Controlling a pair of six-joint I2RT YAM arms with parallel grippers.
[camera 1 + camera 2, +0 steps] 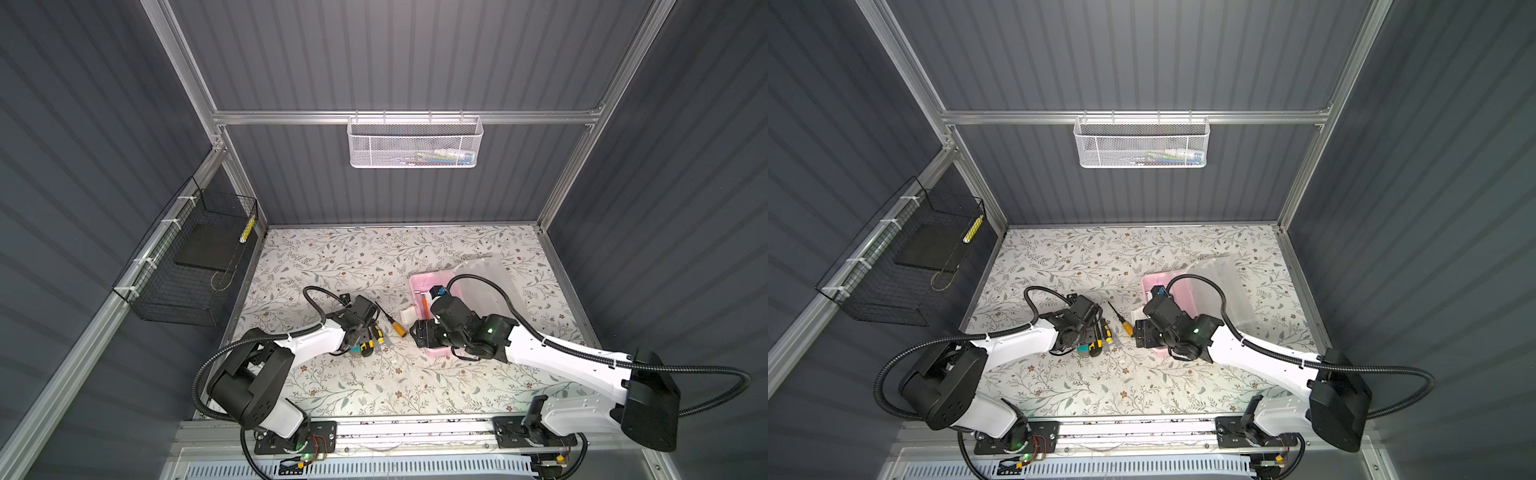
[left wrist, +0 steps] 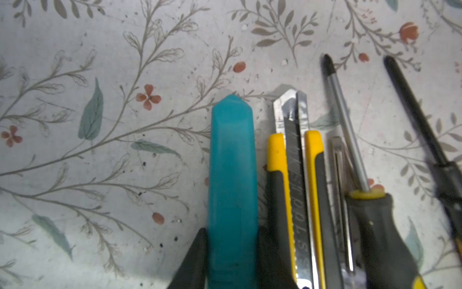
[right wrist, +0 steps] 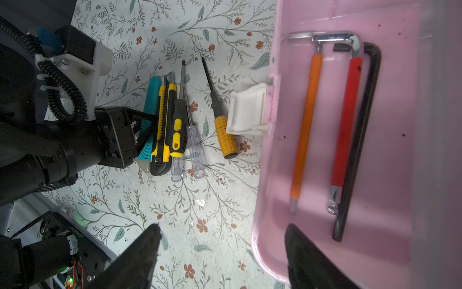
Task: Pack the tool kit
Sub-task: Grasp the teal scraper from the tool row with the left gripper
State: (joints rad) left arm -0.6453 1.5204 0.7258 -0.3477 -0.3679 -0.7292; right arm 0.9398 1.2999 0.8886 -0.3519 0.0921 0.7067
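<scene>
While left claw [image 2: 232,229] pinches teal knife [image 2: 232,162], right claw [image 3: 222,226] wide open, empty, over pink case [image 3: 275,175] rim

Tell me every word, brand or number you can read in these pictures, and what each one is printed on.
"TOOLS": stamped on the metal rail of the yellow-and-black utility knife; the letters around it are too blurred to read.
Things inside the white mesh basket: any print is too small to read.
The pink case: no text seen.
</scene>
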